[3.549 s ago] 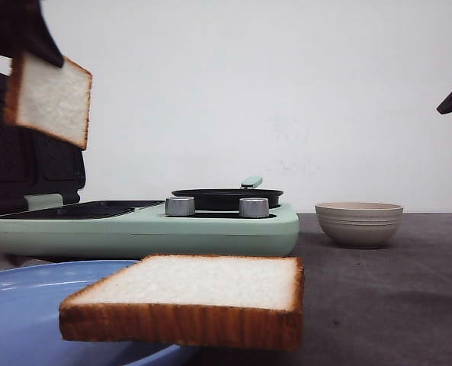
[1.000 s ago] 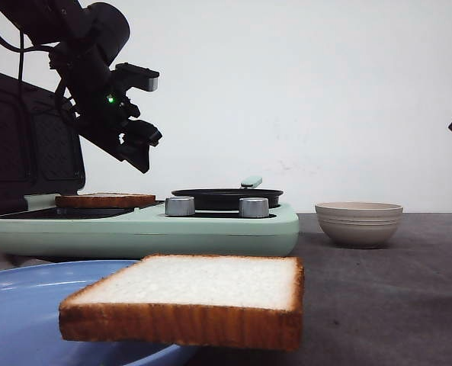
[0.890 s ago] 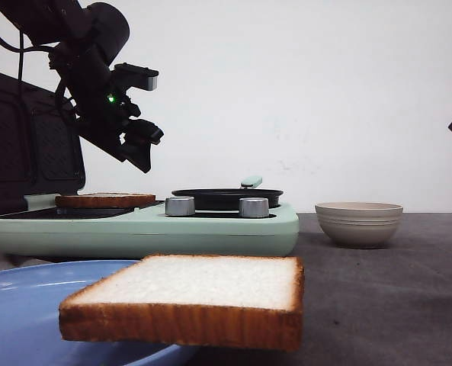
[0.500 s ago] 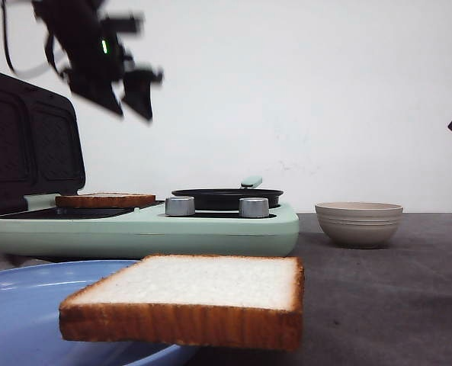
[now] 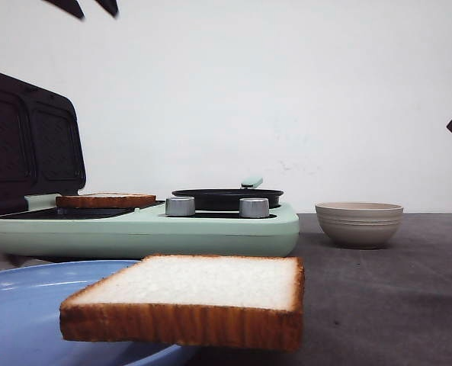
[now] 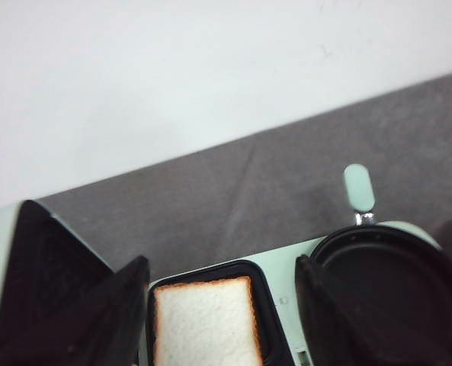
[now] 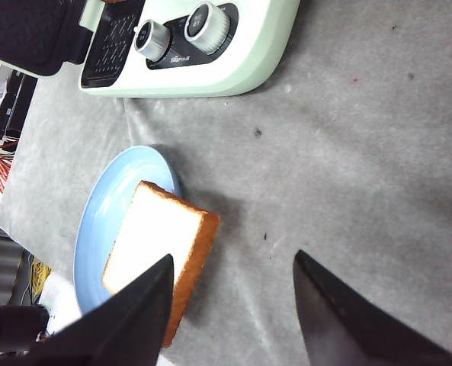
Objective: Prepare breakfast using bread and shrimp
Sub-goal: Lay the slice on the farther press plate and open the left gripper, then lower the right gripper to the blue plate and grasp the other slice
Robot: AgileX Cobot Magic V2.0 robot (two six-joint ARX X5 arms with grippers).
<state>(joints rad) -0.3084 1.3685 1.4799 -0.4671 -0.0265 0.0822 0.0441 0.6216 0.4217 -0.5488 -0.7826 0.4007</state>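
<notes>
One bread slice (image 5: 105, 200) lies flat in the black left tray of the mint-green breakfast maker (image 5: 142, 229); the left wrist view shows this slice (image 6: 204, 324) in that tray from above. My left gripper (image 6: 222, 301) hangs open high above it, empty, with only its fingertips (image 5: 72, 7) showing at the front view's top edge. The second bread slice (image 5: 187, 297) rests on the blue plate (image 5: 12, 305), overhanging its rim. My right gripper (image 7: 233, 305) is open and empty, above the table beside that slice (image 7: 153, 244). The shrimp is out of view.
The maker's dark lid (image 5: 27, 145) stands open at the left. A black pan (image 5: 227, 198) sits on its right half behind two silver knobs (image 5: 180, 206). A beige ribbed bowl (image 5: 359, 223) stands on the grey table to the right.
My left gripper let go of the bread slice, which now lies on the maker's tray. It has since risen almost out of the front view. The right arm has moved only slightly.
</notes>
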